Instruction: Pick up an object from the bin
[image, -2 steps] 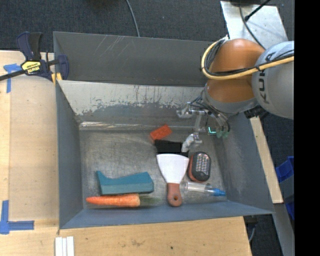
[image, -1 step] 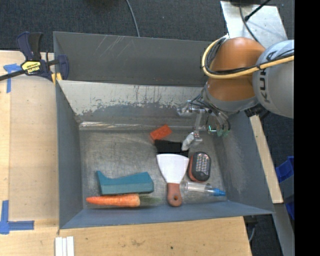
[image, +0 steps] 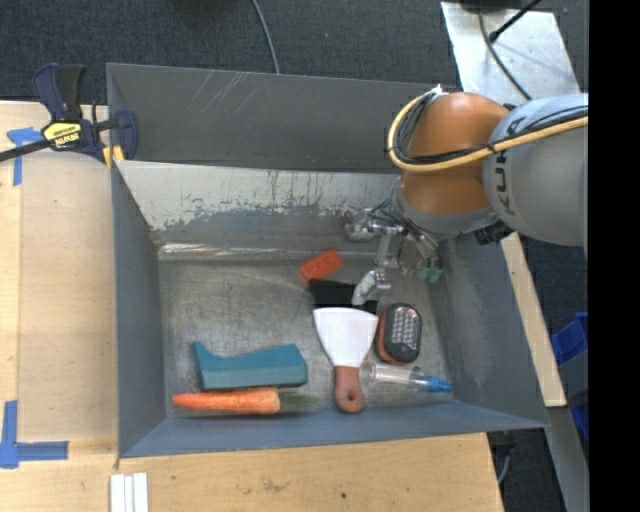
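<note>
My jaws hang over the upper right part of the bin (image: 135, 300) floor. They look spread apart afaict, nothing between them.

Nearest stuff: a small black block (image: 328, 293) right by the left-hand tip, center-ish in the frame, and a dark oval remote-looking gadget (image: 400, 334) w/ a red rim just below. An orange block (image: 321, 266) sits just above the black one.

Imo the black block is the easy pick. It looks stiff, light and prob not slippery, so pinch it across its short sides. It seems to touch the white scraper (image: 346, 336) blade tho, so that might get nudged. The gadget looks like hard plastic, a bit heavier, and the rounded edges could slip, so take it across the narrow width.

Pose: my arm (image: 540, 170) comes in from the right. The orange-covered wrist (image: 445, 150) is in the upper right of the frame, w/ the tool pointing down and a bit toward frame left.
</note>
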